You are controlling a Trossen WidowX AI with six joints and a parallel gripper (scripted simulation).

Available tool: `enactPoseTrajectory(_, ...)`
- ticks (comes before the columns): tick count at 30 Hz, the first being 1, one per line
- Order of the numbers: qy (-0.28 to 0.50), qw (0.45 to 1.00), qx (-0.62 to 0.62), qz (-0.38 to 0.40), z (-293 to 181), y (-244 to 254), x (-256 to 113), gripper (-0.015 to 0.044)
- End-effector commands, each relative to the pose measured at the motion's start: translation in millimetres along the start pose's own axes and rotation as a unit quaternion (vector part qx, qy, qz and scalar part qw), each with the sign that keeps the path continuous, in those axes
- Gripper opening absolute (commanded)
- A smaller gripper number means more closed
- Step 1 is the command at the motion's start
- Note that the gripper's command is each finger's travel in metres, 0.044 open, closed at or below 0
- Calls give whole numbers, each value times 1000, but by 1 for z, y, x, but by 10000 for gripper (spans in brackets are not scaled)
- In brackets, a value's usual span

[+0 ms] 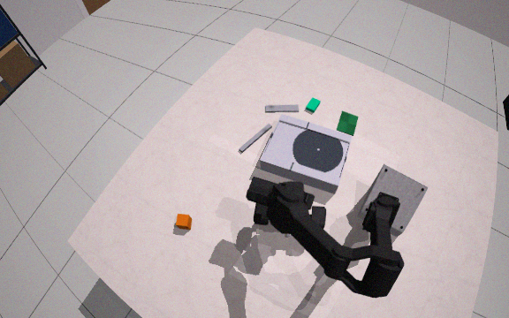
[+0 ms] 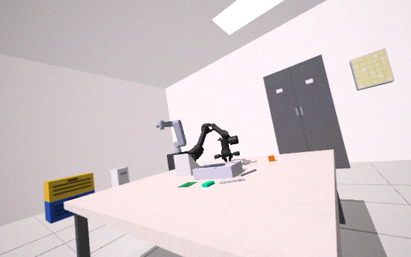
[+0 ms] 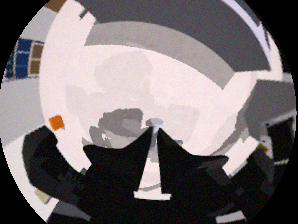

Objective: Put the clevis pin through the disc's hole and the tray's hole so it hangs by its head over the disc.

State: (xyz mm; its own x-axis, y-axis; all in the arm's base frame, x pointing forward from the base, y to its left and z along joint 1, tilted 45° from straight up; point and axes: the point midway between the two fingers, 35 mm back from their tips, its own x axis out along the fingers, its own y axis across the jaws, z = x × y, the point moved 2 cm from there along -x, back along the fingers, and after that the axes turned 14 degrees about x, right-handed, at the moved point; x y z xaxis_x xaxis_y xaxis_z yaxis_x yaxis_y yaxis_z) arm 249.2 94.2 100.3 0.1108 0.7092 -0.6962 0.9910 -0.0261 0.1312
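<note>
One dark, round disc [image 1: 305, 152] [image 2: 213, 165] shows a small, pale middle hole.

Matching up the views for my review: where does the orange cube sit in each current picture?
Top: the orange cube is left of centre, in the lower half, on the table.
Exterior: right of centre, small, near the far edge of the table, below the dark double doors.
Wrist: at the left, about mid-height, above the dark shape at lower left.
Shared landmark: the rimmed tray, cut off by the picture's top in the wrist view.
</note>
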Motion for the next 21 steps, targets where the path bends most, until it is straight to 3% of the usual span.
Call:
enactPoseTrajectory(1, -2, 1000, 3, -2, 1, -1, 6, 0)
enactPoseTrajectory(13, -2, 1000, 3, -2, 1, -1, 6, 0)
enactPoseTrajectory(19, 0, 1000, 3, -2, 1, -1, 5, 158)
enactPoseTrajectory(21, 0, 1000, 3, -2, 1, -1, 5, 160)
